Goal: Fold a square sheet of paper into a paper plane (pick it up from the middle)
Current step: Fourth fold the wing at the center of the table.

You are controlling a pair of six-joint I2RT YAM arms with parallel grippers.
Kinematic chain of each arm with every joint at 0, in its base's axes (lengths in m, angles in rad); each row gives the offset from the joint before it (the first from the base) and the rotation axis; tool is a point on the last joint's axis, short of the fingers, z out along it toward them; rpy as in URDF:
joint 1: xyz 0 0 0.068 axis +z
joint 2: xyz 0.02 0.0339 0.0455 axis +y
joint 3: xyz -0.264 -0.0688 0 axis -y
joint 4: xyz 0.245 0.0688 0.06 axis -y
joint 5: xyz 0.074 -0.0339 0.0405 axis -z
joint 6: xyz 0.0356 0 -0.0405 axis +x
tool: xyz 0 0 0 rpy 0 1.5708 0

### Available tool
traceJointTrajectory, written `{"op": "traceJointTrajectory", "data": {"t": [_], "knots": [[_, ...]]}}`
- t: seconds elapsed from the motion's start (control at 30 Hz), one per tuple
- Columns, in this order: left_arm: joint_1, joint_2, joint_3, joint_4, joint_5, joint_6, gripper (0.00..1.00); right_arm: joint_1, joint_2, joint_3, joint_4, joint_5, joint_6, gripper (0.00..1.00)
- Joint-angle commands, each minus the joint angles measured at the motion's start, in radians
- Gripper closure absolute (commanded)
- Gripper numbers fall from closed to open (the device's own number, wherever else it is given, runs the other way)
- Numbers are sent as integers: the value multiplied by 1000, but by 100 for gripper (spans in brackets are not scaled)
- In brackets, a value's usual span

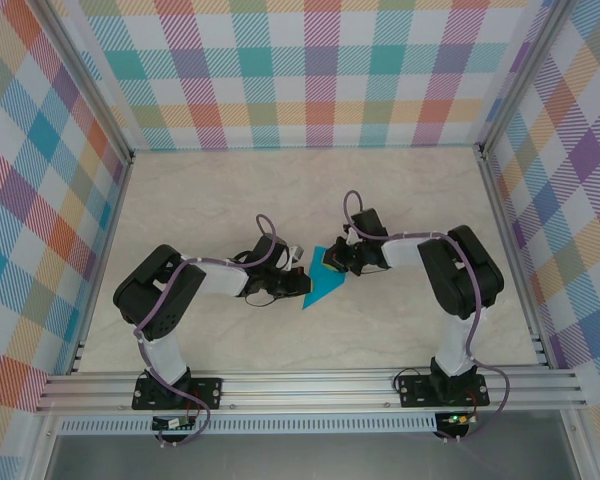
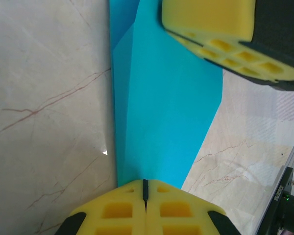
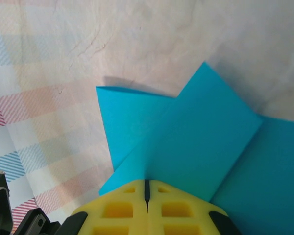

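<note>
Nearest to us, both arm bases sat bolted on the aluminium rail (image 1: pixel 310 385) at the table's front edge. From there the left arm (image 1: pixel 165 300) rose to a bent elbow out on its own side, and its forearm reached inward and low across the marble-patterned table (image 1: pixel 230 190). The right arm (image 1: pixel 465 280) mirrored that pose, elbow outward and forearm pointing in toward the middle.

The two wrists met near the table's centre, close together, the right one a little farther back than the left. Between them lay the cyan-blue sheet of paper (image 1: pixel 320 285), already partly folded, with one flap doubled over the rest.

At the left wrist we saw the left gripper (image 2: pixel 145 188) with its yellow fingers pressed flat together. The sheet's narrow end ran right into their tips, so it looked pinched there. Across the sheet, one of the other arm's yellow fingers (image 2: pixel 206 19) hung over the far corner.

At the right wrist, the right gripper (image 3: pixel 147 188) was likewise squeezed together on the edge of the folded flap.

Farthest off, the checked walls (image 1: pixel 310 80) closed in the workspace.
</note>
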Motion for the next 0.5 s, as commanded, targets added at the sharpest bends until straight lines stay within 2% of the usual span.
{"op": "traceJointTrajectory", "data": {"t": [0.0,0.47], "knots": [[-11,94,-54,-201,-84,30,100,-30,31,23,-56,107,-48,98],[-10,90,-69,-194,-81,34,100,-135,75,42,-34,72,-65,97]]}}
